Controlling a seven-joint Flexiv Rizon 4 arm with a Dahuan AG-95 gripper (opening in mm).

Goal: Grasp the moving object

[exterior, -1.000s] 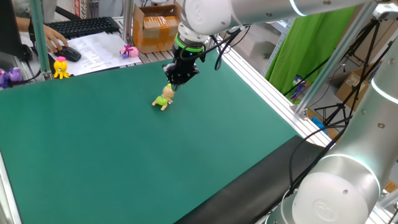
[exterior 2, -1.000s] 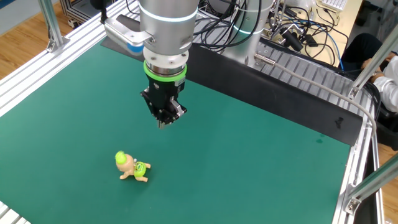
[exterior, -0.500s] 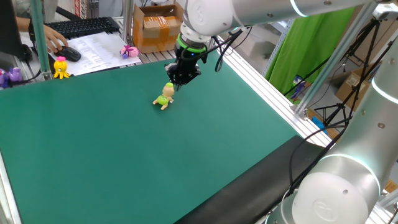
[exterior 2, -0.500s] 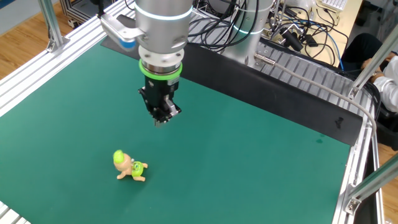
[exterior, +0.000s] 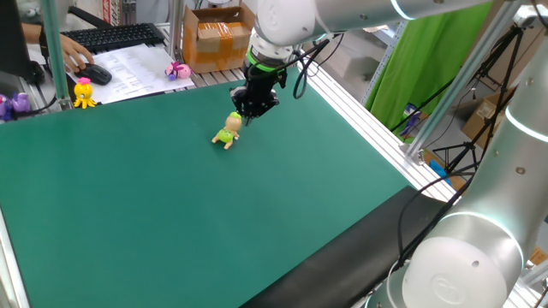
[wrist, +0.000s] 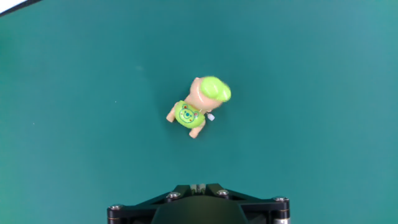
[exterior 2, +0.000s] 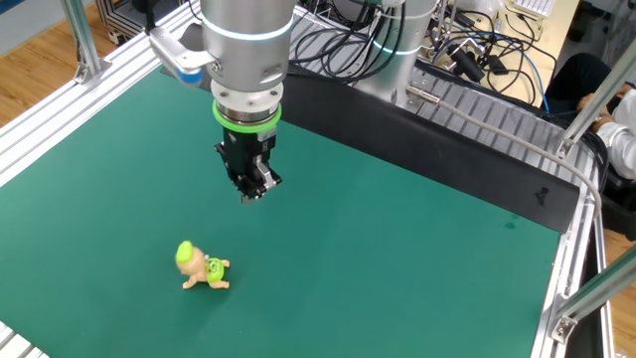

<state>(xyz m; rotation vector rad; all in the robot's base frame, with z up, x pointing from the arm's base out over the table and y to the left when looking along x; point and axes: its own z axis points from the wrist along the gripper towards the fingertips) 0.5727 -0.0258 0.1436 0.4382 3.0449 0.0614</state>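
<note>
The moving object is a tiny crawling toy figure with a tan head, a green cap and a yellow-green body. It lies on the green mat, and also shows in the other fixed view and in the hand view. My gripper hangs above the mat, just behind and to the right of the toy, and touches nothing. In the other fixed view the gripper is well above the toy. Its fingers are pressed together and empty. In the hand view only the gripper's tips show at the bottom edge.
A yellow octopus toy, a purple toy and a pink-and-white toy stand off the mat at the far edge. A keyboard, a person's hand and a cardboard box lie beyond. Aluminium rails border the mat.
The toy has crept a little to the left in the other fixed view. My gripper has followed it the same way, still above the mat and shut.
</note>
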